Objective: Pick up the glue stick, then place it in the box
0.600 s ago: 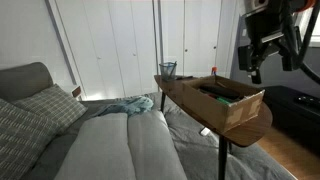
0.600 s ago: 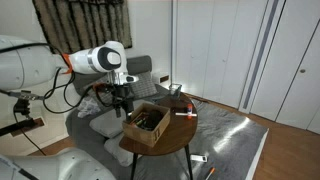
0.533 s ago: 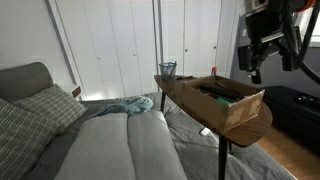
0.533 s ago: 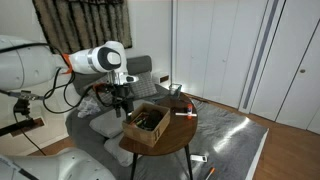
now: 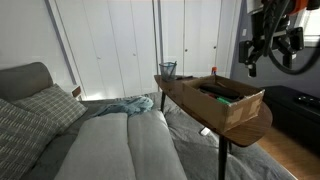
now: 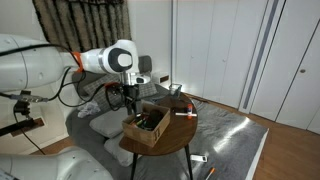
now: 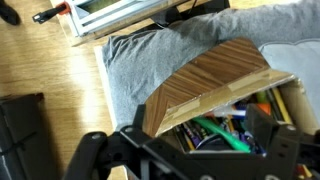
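The pincer (image 7: 190,165) is cut off by the bottom edge of the wrist view. Only its dark fingers (image 7: 92,150) show, standing wide apart with nothing between them. In an exterior view it is a dark shape (image 5: 250,60) hanging above one end of the box (image 5: 240,108), clear of it. The box holds a blurred jumble of coloured pens (image 7: 225,135) that cannot be told apart.

A dark mesh cup (image 5: 167,70) stands at the desk's (image 5: 250,130) far edge, and grey bedding (image 7: 150,50) lies below.

The glue stick (image 6: 183,113), a tiny whitish-and-red sliver, stands upright on the desk just beside the box. The box sits between it and the pincer.
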Tool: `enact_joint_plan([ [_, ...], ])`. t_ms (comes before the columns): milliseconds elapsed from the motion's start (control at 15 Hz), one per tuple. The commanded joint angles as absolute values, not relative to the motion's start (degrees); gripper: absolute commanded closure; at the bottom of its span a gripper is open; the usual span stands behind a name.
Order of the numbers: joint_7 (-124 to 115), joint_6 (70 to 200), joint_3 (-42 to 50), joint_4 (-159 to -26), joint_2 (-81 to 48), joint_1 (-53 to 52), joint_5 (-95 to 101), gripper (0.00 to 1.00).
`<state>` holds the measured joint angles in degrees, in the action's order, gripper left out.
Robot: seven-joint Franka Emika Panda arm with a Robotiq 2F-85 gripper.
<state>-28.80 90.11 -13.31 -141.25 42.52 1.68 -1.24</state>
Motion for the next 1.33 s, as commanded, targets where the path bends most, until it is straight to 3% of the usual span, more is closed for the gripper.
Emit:
enact_joint_plan([
  [0, -28.3, 95.4, -6.6, -139.2, 42.0, 6.8, -0.1, 0.0],
  [467, -35.4, 113.3, -4.1, -127.2, 29.3, 13.5, -1.9, 0.0],
  [733, -35.2, 108.1, -2.1, -115.2, 15.4, 11.9, -3.8, 0.0],
  [800, -33.7, 112.1, -1.7, -122.9, 23.3, 11.4, -2.3, 0.0],
  [1267, -32.1, 110.8, -0.3, -115.3, 11.5, 11.1, 0.8, 0.0],
])
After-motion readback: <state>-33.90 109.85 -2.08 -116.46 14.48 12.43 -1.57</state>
